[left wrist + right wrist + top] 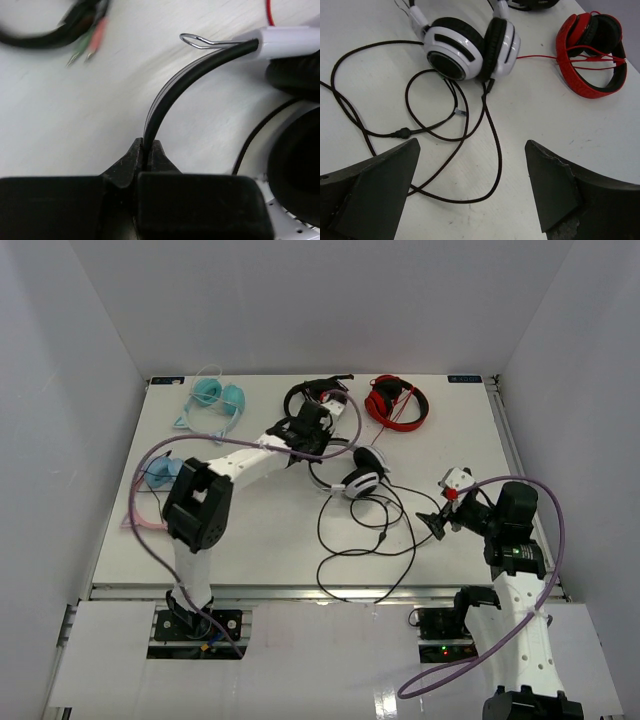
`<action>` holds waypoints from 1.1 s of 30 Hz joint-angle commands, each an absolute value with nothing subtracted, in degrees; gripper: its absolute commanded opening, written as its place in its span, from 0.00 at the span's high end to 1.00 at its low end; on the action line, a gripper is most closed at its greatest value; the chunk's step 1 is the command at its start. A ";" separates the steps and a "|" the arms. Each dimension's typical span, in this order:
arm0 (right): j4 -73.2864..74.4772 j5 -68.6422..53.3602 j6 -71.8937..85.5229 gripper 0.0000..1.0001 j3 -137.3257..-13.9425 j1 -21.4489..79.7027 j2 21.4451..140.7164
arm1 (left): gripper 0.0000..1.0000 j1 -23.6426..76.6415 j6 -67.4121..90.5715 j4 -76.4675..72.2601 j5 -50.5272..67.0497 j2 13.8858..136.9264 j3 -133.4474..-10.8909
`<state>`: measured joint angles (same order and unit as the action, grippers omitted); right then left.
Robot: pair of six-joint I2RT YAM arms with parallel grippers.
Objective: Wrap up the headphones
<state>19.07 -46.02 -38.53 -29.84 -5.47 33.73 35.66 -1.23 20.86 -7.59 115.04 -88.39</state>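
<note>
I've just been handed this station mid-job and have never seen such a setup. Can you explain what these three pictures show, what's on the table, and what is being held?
These are two robot arms bolted at the near edge of a white table, each ending in a two-finger gripper. The overhead picture comes from a fixed camera above and behind them; the other two come from cameras on the wrists.

On the table lie white headphones with a long black cable sprawled in loops, red-and-black headphones, black headphones and a teal pair.

The left gripper is shut on the black headband of the white headphones. The right gripper is open and holds nothing, hanging above the loose cable.
</note>
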 commanded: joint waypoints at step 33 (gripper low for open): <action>18.54 -48.61 -37.23 0.12 -50.96 30.50 66.70 | 1.00 29.00 27.10 42.30 -10.93 64.34 -86.94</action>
